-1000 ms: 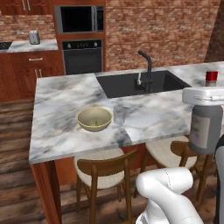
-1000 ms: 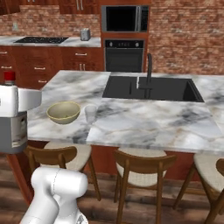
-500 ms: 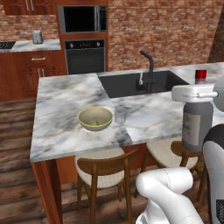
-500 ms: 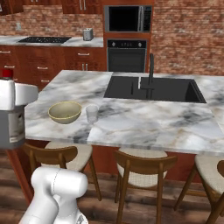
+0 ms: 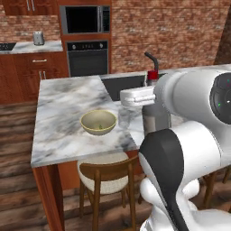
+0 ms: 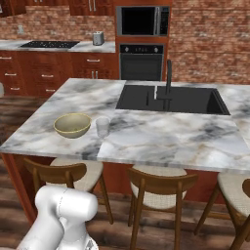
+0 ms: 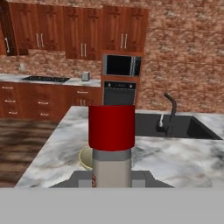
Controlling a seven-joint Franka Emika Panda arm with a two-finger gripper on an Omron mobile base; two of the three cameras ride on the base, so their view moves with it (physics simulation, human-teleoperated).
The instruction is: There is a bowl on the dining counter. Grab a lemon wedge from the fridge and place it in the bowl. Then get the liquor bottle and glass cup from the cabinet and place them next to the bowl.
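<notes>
Liquor bottle [image 7: 111,144] stands upright in your gripper [image 7: 111,179], jaws clamped on its neck, held in the air short of the dining counter, not yet beside the bowl [image 5: 98,122].

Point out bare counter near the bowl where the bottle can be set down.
Free: marble left of the bowl, towards the counter edge, and the wide stretch right of the glass, in front of the sink. Crowded: the narrow gap between bowl and glass. The gripper holds the bottle.
</notes>
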